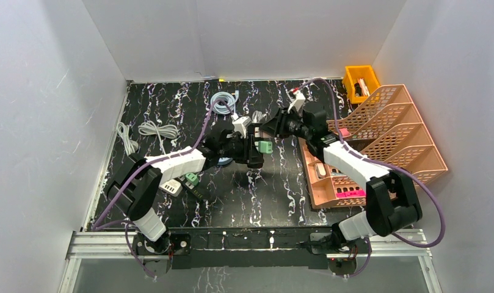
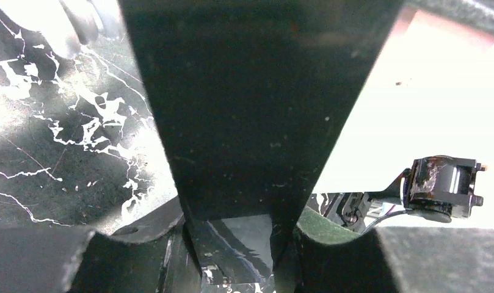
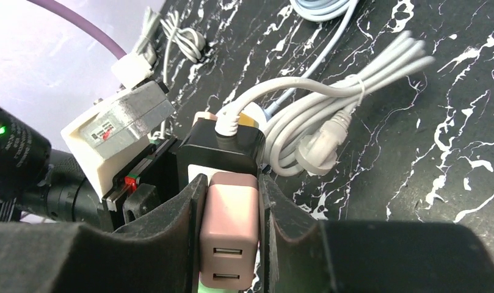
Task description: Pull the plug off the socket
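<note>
Our right gripper (image 3: 229,186) clasps the pink plug (image 3: 229,238) above the middle of the worktop (image 1: 275,189). The black socket block (image 3: 218,146), trailing a white cable (image 3: 275,91), sits against the plug's end, and our left gripper (image 2: 232,229) is clenched on that block.

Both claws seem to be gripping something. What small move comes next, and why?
Probably the right gripper draws the pink plug straight back: it clamps that plug, and the left gripper is shut on the black socket block, bracing it.
</note>
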Available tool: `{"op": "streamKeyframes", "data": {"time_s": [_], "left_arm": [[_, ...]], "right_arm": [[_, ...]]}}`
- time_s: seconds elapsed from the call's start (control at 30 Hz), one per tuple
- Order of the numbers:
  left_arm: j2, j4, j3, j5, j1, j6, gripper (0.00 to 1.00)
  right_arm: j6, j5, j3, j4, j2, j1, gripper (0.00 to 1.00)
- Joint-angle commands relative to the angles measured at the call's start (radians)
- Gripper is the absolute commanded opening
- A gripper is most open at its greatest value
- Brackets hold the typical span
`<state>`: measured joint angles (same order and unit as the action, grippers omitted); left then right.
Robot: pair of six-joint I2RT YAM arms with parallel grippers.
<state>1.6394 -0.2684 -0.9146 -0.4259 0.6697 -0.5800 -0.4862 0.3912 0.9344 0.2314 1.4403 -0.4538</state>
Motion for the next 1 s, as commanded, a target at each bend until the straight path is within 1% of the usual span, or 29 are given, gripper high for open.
{"op": "streamKeyframes", "data": {"time_s": [0.0,0.07,0.13,0.2,0.27,0.3,0.33,0.37,0.43,0.5,0.6,0.77,0.8,0.83,0.9,0.97], "left_arm": [[0.012,0.129,-0.03,0.091,-0.108,0.016,0.0],[0.032,0.115,-0.031,0.078,-0.138,-0.009,0.0],[0.046,0.116,-0.04,0.083,-0.15,-0.02,0.0],[0.06,0.124,-0.057,0.092,-0.153,-0.022,0.0],[0.07,0.13,-0.074,0.095,-0.157,-0.021,0.0],[0.072,0.13,-0.083,0.094,-0.161,-0.018,0.0],[0.071,0.128,-0.089,0.091,-0.162,-0.014,0.0],[0.069,0.123,-0.095,0.088,-0.162,-0.006,0.0],[0.061,0.117,-0.109,0.083,-0.162,0.015,0.0],[0.055,0.124,-0.128,0.084,-0.163,0.034,0.0],[0.043,0.135,-0.146,0.089,-0.17,0.054,0.0],[0.034,0.134,-0.15,0.081,-0.171,0.062,0.0],[0.035,0.135,-0.15,0.077,-0.172,0.062,0.0],[0.035,0.136,-0.15,0.071,-0.171,0.062,0.0],[0.033,0.138,-0.148,0.067,-0.172,0.06,0.0],[0.027,0.139,-0.143,0.068,-0.171,0.06,0.0]], "right_arm": [[-0.078,0.247,-0.059,0.199,-0.105,0.068,0.0],[-0.036,0.214,-0.061,0.094,-0.108,0.067,0.0],[0.023,0.126,-0.07,0.0,-0.121,0.058,0.0],[0.082,-0.019,-0.072,-0.089,-0.148,0.024,0.0],[0.127,-0.199,-0.072,-0.156,-0.174,-0.02,0.0],[0.135,-0.251,-0.078,-0.171,-0.183,-0.026,0.0],[0.129,-0.271,-0.092,-0.166,-0.186,-0.027,0.0],[0.122,-0.268,-0.11,-0.151,-0.186,-0.02,0.0],[0.092,-0.183,-0.144,-0.116,-0.165,0.006,0.0],[0.052,-0.076,-0.173,-0.07,-0.102,0.024,0.0],[0.012,0.022,-0.187,-0.027,-0.003,0.034,0.0],[-0.007,0.077,-0.161,0.035,0.123,0.035,0.0],[-0.008,0.086,-0.147,0.039,0.146,0.037,0.06],[-0.007,0.093,-0.131,0.042,0.166,0.036,0.16],[-0.008,0.11,-0.111,0.064,0.193,0.036,0.31],[-0.006,0.116,-0.094,0.079,0.208,0.036,0.48]]}}
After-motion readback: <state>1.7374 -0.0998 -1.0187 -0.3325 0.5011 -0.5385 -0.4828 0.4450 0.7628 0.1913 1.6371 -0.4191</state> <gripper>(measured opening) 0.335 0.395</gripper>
